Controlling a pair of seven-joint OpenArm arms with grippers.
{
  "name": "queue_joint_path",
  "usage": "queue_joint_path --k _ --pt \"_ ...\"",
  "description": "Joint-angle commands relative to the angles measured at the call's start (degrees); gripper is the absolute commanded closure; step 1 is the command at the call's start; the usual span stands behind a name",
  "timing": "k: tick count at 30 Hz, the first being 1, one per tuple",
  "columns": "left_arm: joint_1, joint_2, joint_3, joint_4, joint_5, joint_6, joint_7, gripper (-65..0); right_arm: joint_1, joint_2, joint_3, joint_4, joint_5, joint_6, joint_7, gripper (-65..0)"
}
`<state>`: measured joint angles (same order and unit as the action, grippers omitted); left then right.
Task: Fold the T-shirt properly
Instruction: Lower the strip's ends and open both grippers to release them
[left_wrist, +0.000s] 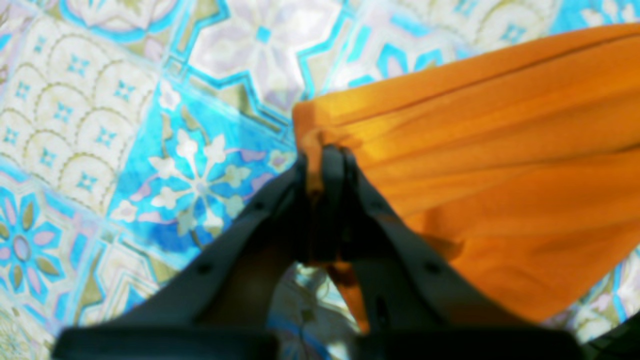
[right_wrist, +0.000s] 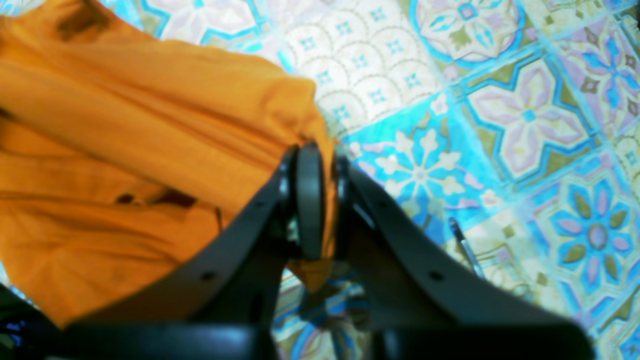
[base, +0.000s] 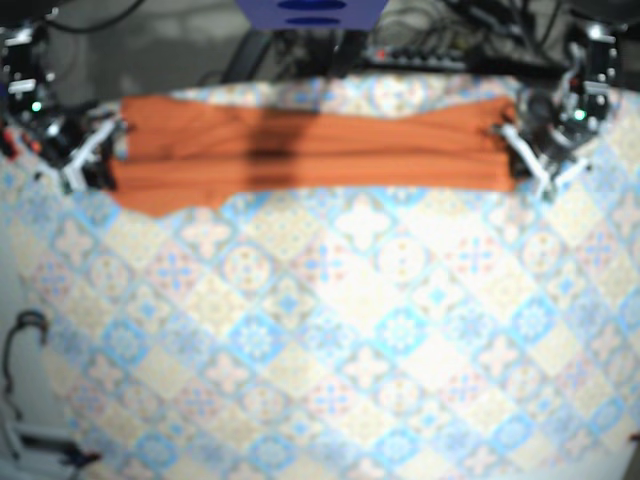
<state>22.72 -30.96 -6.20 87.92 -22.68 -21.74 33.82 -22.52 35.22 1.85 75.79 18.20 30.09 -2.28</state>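
Holding the shirt (base: 310, 150) at both ends, stretched as a long narrow band along the far side of the table (base: 350, 350), well apart from the near edge. Pinching one end with the left gripper (left_wrist: 324, 160), jaws pressed together on a bunched corner of cloth. Pinching the other end with the right gripper (right_wrist: 315, 165), jaws likewise clamped on a fold of fabric.

Appearing to lie in several lengthwise layers, judging by the parallel creases. Probably sitting partway through the task: lengthwise folding seemingly done, crosswise folding yet to come. Sagging a little toward the right gripper's end, with a loose flap dipping below the band there. Most likely needing one end brought over onto the other, then smoothing into a compact rectangle.

Seeing nothing lying on the patterned table in front of the band to block such a fold. Noting cables (base: 440, 52) and a blue mount (base: 308, 10) just beyond the far edge, close behind the shirt. Risking a snag there if swinging cloth backward. Blurring too much to tell sleeves from collar
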Motion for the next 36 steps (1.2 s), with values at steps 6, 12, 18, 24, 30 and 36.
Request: queue_joint_path --k 6,12,18,24,30,36 --pt "1.32 -1.44 -0.79 1.27 0.22 0.59 -0.55 0.0 -0.9 1.48 0.92 1.27 0.49 -0.5 1.36 -1.3" --pt "2.91 -1.52 -0.88 3.47 0.39 0.68 -0.55 0.0 -1.87 1.48 0.66 1.62 0.49 -0.5 1.36 -1.3" --pt "3.26 -1.52 -0.88 3.47 0.48 0.68 -0.55 0.0 -1.96 0.34 0.48 1.35 0.49 -0.5 1.36 -1.3" --pt "3.96 -1.52 -0.88 3.29 0.48 0.77 -0.55 0.0 -2.14 0.07 -2.51 0.12 0.49 -0.5 1.36 -1.3" --pt "3.96 -1.44 -0.88 3.11 0.57 0.86 -0.55 0.0 -2.05 -0.01 -5.14 -5.59 0.49 -0.5 1.89 -1.6" --pt "3.61 -1.44 -0.88 -0.14 0.57 0.86 -0.72 0.0 -1.08 -0.1 -8.4 -11.66 0.49 -0.5 5.93 -1.7"
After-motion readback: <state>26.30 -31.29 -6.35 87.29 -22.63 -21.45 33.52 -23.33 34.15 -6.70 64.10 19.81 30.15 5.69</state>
